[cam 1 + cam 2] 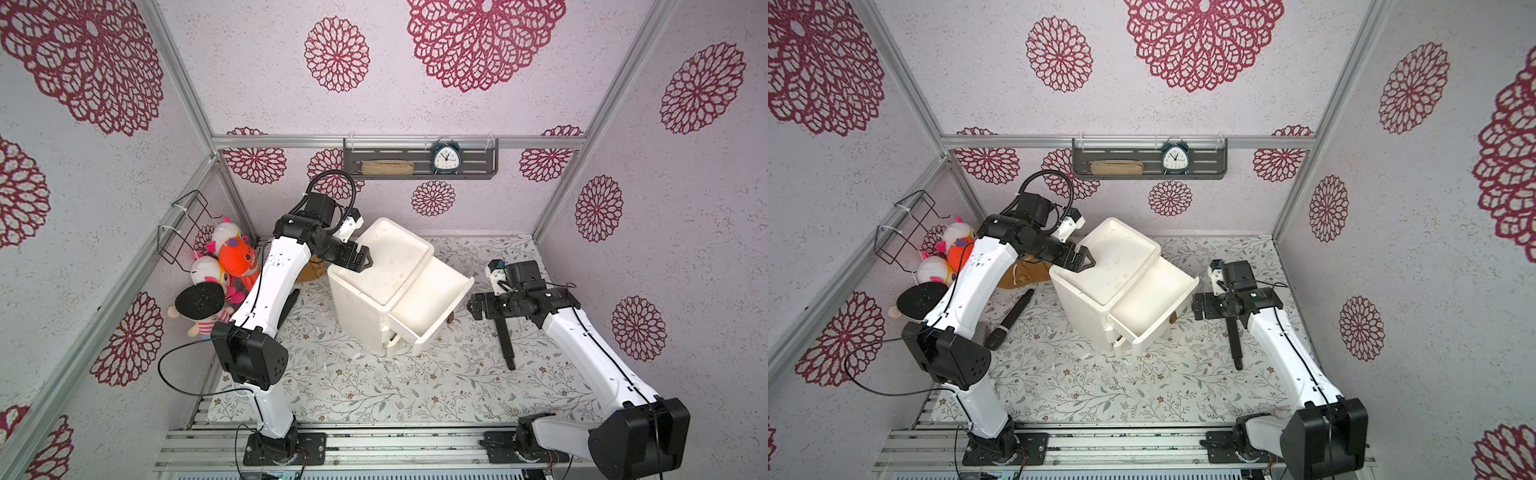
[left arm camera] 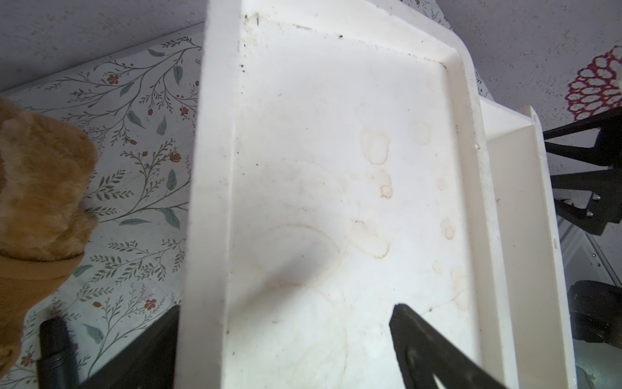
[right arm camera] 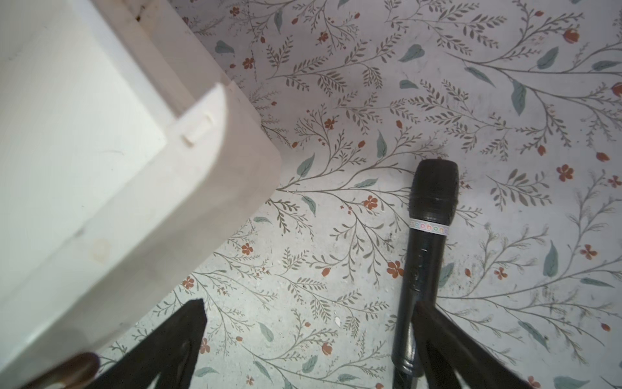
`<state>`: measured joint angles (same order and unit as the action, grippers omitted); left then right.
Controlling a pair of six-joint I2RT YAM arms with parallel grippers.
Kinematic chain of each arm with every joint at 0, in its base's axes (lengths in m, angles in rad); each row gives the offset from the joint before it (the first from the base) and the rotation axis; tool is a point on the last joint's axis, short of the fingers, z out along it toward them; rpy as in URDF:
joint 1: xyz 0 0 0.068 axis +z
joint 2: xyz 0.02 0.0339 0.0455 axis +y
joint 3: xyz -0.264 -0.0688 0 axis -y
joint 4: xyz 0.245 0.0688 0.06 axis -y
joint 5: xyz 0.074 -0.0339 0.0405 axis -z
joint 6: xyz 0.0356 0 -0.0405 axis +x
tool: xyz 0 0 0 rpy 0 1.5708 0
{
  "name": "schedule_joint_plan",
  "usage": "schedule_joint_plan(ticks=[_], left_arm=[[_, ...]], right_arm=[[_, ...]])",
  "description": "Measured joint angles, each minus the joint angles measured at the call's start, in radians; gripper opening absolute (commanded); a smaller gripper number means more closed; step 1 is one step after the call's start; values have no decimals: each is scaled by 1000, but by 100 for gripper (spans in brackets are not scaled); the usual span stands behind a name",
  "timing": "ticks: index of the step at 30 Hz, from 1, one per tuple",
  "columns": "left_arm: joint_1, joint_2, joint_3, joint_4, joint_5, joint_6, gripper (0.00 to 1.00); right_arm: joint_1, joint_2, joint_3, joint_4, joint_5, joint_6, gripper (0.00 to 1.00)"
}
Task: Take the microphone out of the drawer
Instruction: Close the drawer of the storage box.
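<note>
The white cabinet's top drawer [image 1: 428, 295] stands pulled out, and its inside shows bare in both top views. A black microphone [image 1: 505, 340] [image 3: 427, 235] lies flat on the floral mat to the right of the cabinet, outside the drawer. My right gripper [image 1: 473, 307] [image 3: 309, 306] hovers open over its handle end, with part of the handle in view between the fingers. My left gripper [image 1: 363, 262] [image 2: 286, 313] is open and straddles the left rim of the cabinet's top tray [image 2: 336, 168], holding nothing.
A second black microphone [image 1: 1013, 316] lies on the mat beside my left arm. Plush toys [image 1: 232, 262] and a brown plush [image 1: 1021, 274] crowd the back left corner under a wire basket [image 1: 187, 224]. On the back wall, a shelf [image 1: 419, 172] carries a clock [image 1: 444, 158].
</note>
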<state>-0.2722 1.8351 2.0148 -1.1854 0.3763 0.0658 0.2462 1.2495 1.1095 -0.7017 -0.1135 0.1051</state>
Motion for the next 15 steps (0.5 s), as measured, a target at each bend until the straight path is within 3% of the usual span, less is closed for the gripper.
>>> schedule_joint_plan(ticks=[15], left_arm=[[-3,0,-2,10,-1,-7,97]], right_arm=[[112,103,65,158,2,102,99]])
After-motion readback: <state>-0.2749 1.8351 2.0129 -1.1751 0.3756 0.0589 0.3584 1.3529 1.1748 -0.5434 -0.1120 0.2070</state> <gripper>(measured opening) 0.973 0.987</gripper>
